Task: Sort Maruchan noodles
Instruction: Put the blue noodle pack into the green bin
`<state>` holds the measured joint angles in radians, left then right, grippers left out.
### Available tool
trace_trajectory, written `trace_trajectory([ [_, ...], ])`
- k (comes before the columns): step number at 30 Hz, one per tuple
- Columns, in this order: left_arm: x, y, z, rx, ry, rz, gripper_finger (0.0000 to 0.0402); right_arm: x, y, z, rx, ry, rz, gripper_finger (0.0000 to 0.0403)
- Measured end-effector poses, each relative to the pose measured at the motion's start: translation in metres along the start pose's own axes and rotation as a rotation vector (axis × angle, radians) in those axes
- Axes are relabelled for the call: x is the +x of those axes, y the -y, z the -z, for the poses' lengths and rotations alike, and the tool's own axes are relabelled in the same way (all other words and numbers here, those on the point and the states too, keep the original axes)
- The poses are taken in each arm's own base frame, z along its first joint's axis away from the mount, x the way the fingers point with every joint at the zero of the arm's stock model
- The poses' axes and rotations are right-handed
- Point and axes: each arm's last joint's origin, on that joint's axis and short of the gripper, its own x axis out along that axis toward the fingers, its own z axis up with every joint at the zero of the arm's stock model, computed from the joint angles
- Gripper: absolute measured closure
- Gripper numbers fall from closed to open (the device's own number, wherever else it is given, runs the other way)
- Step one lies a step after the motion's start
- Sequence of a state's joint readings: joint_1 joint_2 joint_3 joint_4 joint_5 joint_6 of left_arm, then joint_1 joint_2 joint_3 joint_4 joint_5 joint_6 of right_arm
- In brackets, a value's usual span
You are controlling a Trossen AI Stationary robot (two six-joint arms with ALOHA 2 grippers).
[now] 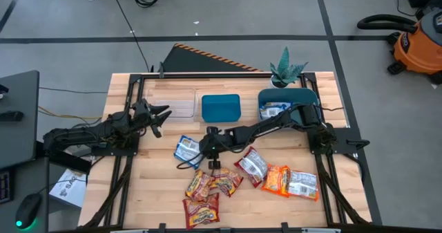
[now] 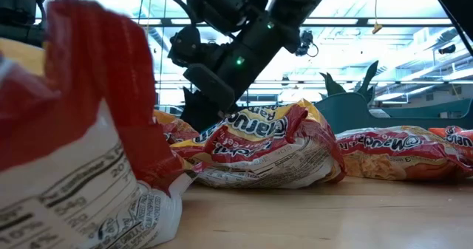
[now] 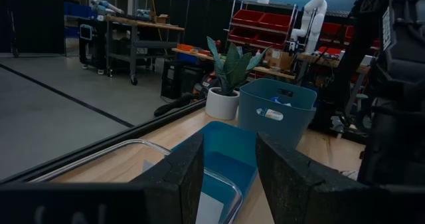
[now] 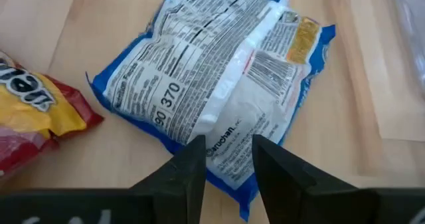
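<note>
The right claw [image 1: 209, 150] hangs over the middle of the counter [image 1: 155, 191], its fingers [image 4: 189, 167] parted just above a blue-and-white noodle packet [image 4: 212, 84] that lies flat, label side down, not gripped. Red-and-yellow packets [image 1: 207, 188] and orange ones [image 1: 276, 180] lie scattered nearer the front edge. Another blue packet sits in the rectangular teal bin [image 1: 286, 101]. The left claw [image 1: 157, 117] waits at the left beside a clear tray [image 1: 173, 101], fingers [image 3: 179, 177] apart, holding nothing.
</note>
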<state>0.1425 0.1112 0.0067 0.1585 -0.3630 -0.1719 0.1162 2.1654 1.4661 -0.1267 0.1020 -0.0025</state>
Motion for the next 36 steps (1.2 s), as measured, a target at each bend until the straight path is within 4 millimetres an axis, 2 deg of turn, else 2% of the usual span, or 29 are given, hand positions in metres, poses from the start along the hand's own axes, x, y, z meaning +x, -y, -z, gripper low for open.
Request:
trace_trajectory([
  [8,0.0000,0.0000,0.0000,0.000,0.000,0.000,0.0260,0.0007,-0.0002,-0.0001,0.040,0.021,-0.005,0.0274],
  [15,0.0000,0.0000,0.0000,0.000,0.000,0.000,0.0260,-0.0017,-0.0022,-0.0042,0.110,0.019,-0.096,0.0274],
  [21,0.0000,0.0000,0.0000,0.000,0.000,0.000,0.0260,-0.0033,0.0011,-0.0063,0.154,0.024,-0.145,0.0256],
  [28,0.0000,0.0000,0.0000,0.000,0.000,0.000,0.0260,-0.0029,-0.0004,-0.0058,0.169,0.033,-0.121,0.0228],
  [36,0.0000,0.0000,0.0000,0.000,0.000,0.000,0.0260,0.0044,-0.0026,-0.0024,0.153,0.043,-0.110,0.0232],
])
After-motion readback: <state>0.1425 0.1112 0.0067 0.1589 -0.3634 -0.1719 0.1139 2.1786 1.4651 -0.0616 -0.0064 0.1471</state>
